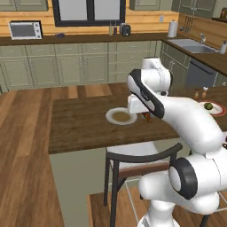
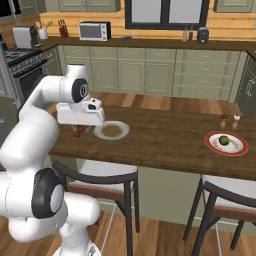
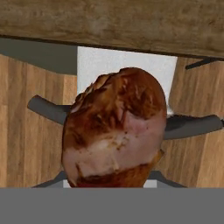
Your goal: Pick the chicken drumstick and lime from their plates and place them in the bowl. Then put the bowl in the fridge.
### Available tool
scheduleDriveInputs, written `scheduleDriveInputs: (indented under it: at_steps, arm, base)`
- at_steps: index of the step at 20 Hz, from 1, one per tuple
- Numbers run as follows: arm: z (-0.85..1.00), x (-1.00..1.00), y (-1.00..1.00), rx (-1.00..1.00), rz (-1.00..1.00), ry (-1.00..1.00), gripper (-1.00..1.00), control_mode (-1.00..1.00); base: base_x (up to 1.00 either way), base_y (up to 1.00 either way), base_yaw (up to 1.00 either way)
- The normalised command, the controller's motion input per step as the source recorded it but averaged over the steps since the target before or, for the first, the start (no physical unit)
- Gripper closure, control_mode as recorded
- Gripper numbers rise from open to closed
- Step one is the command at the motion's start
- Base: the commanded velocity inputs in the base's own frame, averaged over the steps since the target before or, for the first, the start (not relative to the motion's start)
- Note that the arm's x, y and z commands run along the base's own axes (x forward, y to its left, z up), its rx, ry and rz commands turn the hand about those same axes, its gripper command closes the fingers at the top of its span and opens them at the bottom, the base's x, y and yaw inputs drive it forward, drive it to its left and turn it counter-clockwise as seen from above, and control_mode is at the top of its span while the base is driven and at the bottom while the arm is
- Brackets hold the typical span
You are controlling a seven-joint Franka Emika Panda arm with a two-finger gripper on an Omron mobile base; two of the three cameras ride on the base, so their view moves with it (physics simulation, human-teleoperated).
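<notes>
My gripper (image 1: 146, 116) (image 2: 80, 131) hangs well above the near edge of the wooden table (image 1: 84, 128), shut on the chicken drumstick (image 3: 116, 131). The reddish-brown meat looms close in the hand view and hides the fingertips. It shows as a small brown lump under the hand (image 1: 146, 117) (image 2: 79, 132). Just beside it lies a white plate (image 1: 111, 116) (image 2: 99, 133) with a brownish centre. The lime (image 1: 207, 106) (image 2: 224, 140) sits on the red-rimmed plate (image 1: 218, 111) (image 2: 240, 148) at the table's right end. The bowl and the fridge are out of view.
Dark-framed chairs (image 1: 142, 157) (image 2: 95, 177) (image 2: 230, 192) stand against the table's near side, one right below the held meat. Two small shakers (image 2: 229, 121) stand behind the red-rimmed plate. Cabinets and counters line the back wall, with a sink (image 1: 195, 46) at right.
</notes>
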Motion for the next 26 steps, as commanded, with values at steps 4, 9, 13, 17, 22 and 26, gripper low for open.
scheduleDriveInputs:
  at_steps: [4, 9, 13, 17, 22, 26]
  arm:
    - [0.00, -1.00, -0.27, -0.01, 0.00, -0.04, 1.00, -1.00]
    - [-0.03, -0.93, -0.12, 0.02, 0.05, -0.05, 1.00, -1.00]
    - [-0.14, -0.37, -0.14, 0.00, 0.01, 0.04, 1.00, -1.00]
    - [0.00, 0.00, 0.00, 0.00, 0.00, 0.00, 1.00, -1.00]
    - [0.00, 0.00, 0.00, 0.00, 0.00, 0.00, 1.00, 1.00]
    - [0.00, 0.00, 0.00, 0.00, 0.00, 0.00, 1.00, 1.00]
  base:
    - [0.00, 0.00, 0.00]
    - [0.00, 0.00, 0.00]
    - [0.00, 0.00, 0.00]
    - [0.00, 0.00, 0.00]
    - [0.00, -0.03, 0.00]
    - [0.00, -0.65, 0.00]
